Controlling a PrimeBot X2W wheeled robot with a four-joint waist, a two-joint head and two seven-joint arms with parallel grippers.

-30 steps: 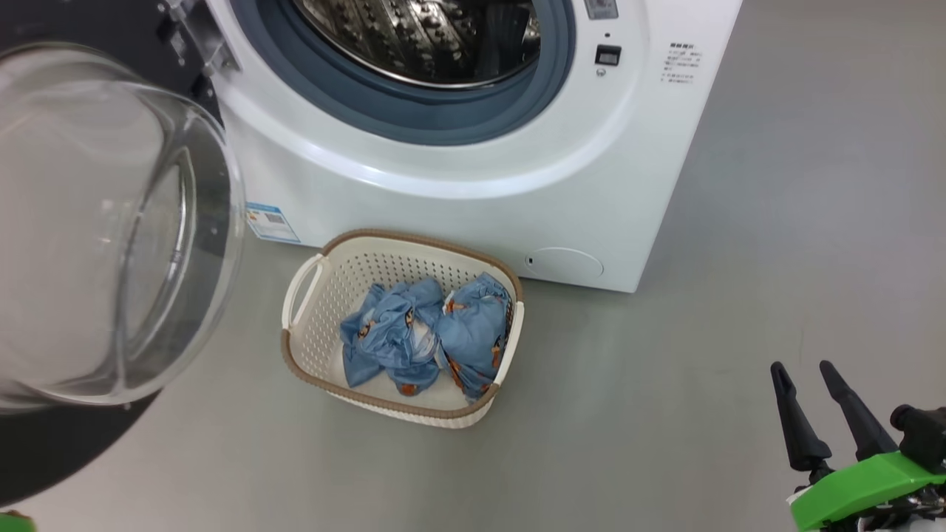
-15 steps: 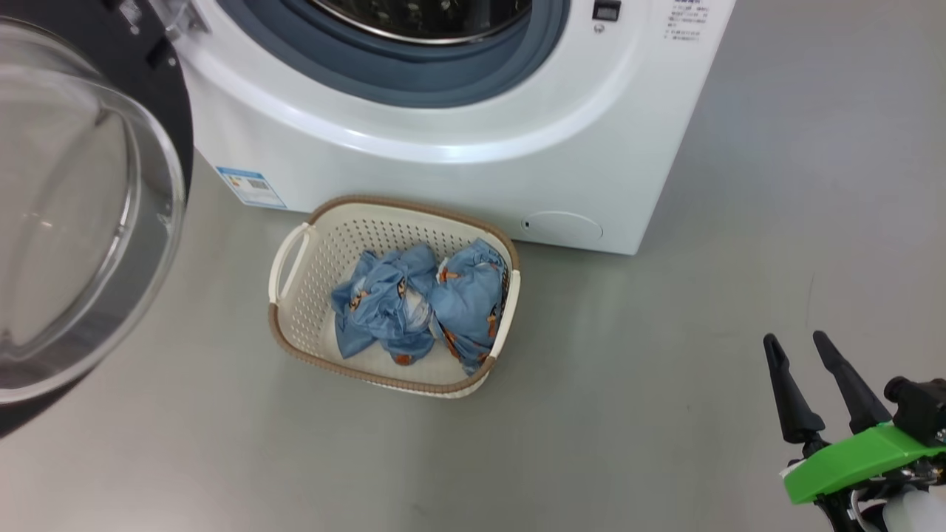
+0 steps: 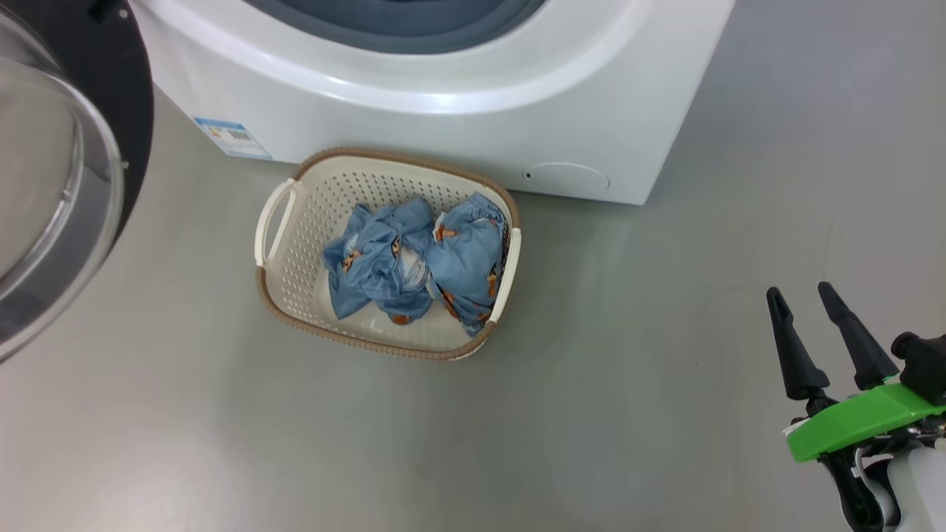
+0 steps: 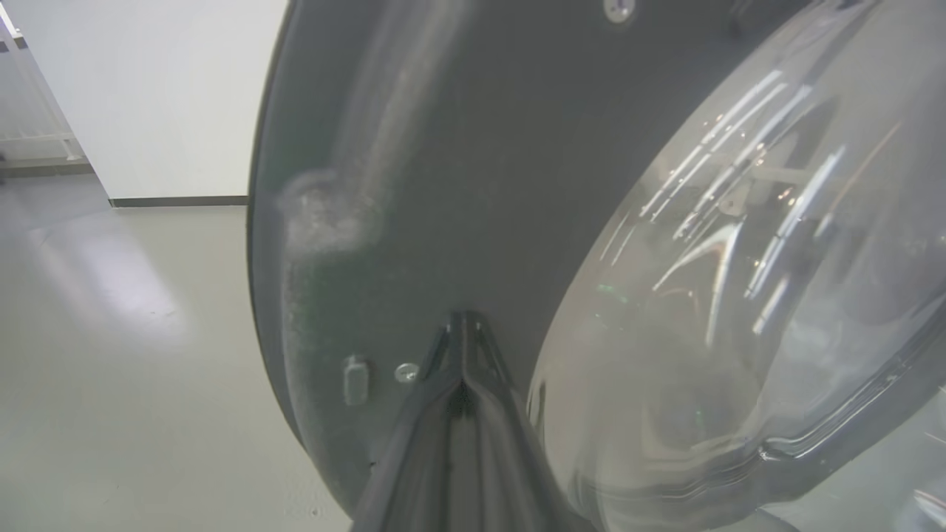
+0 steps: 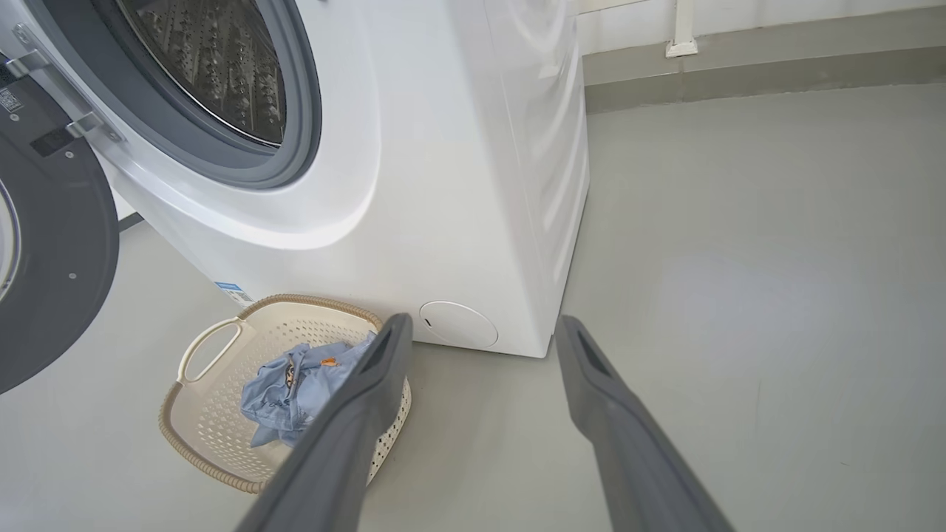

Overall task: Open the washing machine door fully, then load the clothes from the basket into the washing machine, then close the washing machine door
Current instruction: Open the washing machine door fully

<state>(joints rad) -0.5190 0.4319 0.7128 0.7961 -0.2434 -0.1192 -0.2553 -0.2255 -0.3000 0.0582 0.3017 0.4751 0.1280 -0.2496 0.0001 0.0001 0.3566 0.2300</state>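
The door (image 3: 122, 111) stands swung open at ten o'clock from the basket (image 3: 292, 222), its glass bowl bulging outward. The washer (image 3: 458, 111) sits at twelve o'clock, just behind the basket on the grey floor (image 3: 628, 384). Both bundles of clothes (image 3: 414, 258) lie in the basket, crowded toward its three o'clock side. The left end effector (image 4: 462, 329) is pinched fully together with nothing between its fingers, its tips close against the door's black rim beside the glass. The right end effector (image 3: 800, 290) hangs at four o'clock, well apart from the basket, fingers spread wide and empty.
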